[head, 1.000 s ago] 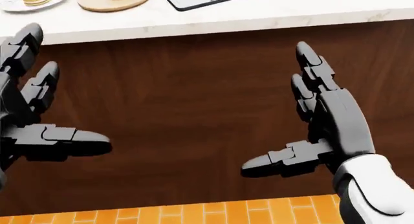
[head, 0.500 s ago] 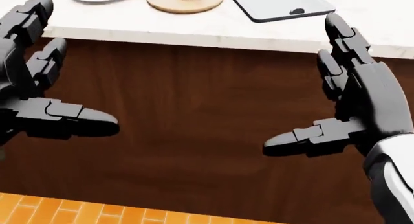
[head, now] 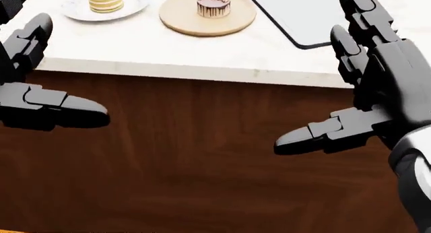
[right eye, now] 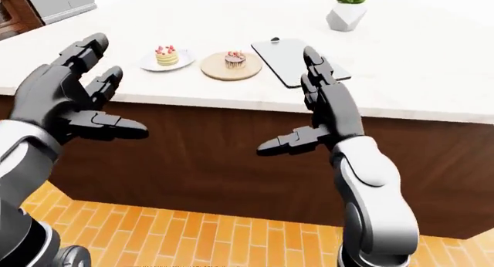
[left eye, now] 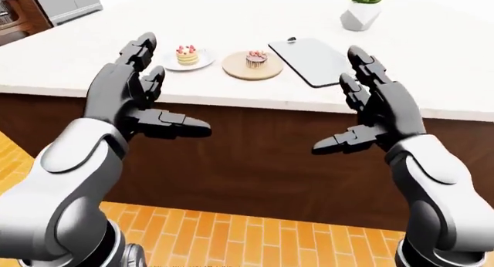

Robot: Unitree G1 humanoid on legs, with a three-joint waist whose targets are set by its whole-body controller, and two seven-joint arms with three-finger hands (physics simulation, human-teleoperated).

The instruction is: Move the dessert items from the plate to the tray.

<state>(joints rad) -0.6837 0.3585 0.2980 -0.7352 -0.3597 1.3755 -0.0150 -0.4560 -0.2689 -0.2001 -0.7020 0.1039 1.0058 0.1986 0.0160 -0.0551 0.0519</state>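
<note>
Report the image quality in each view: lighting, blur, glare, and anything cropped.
Left-eye view: even, bright lighting, no blur; the white counter washes out toward the top, and the tray looks pale. Head view: sharp; the left robot hand is cut off by the left edge, the right robot hand by the right. Right-eye view: crisp, no visible distortion.

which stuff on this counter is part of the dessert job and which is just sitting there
Part of the job:
layered cake on the white plate
chocolate cake on the round wooden board
grey tray

Just sitting there:
potted succulent
cabinets at top left
</note>
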